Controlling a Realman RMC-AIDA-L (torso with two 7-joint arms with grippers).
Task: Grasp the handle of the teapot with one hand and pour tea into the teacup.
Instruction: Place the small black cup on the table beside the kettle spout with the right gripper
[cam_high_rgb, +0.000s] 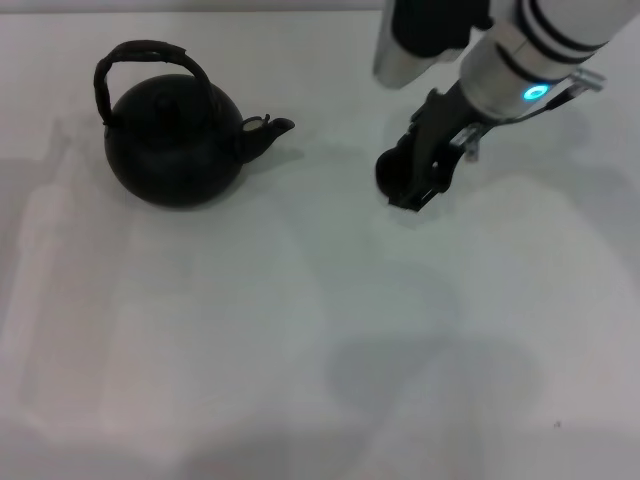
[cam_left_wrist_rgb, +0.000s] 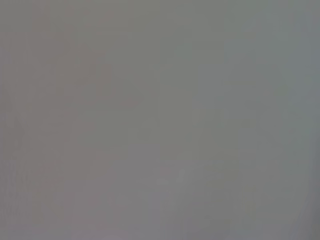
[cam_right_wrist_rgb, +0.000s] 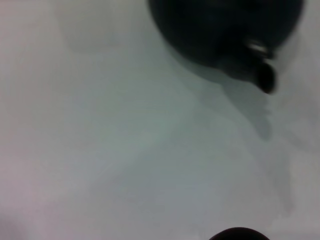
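The black teapot (cam_high_rgb: 175, 140) stands at the far left of the white table in the head view, its spout (cam_high_rgb: 272, 130) pointing right and its arched handle (cam_high_rgb: 145, 62) upright over the lid. Its body and spout also show in the right wrist view (cam_right_wrist_rgb: 225, 30). The small dark teacup (cam_high_rgb: 388, 172) sits right of the spout, low at the table. My right gripper (cam_high_rgb: 415, 185) reaches down from the upper right and is shut on the teacup, whose rim shows at the edge of the right wrist view (cam_right_wrist_rgb: 239, 234). My left gripper is out of view.
The white table (cam_high_rgb: 300, 330) spreads in front of the teapot and the teacup. The left wrist view shows only a plain grey surface (cam_left_wrist_rgb: 160, 120).
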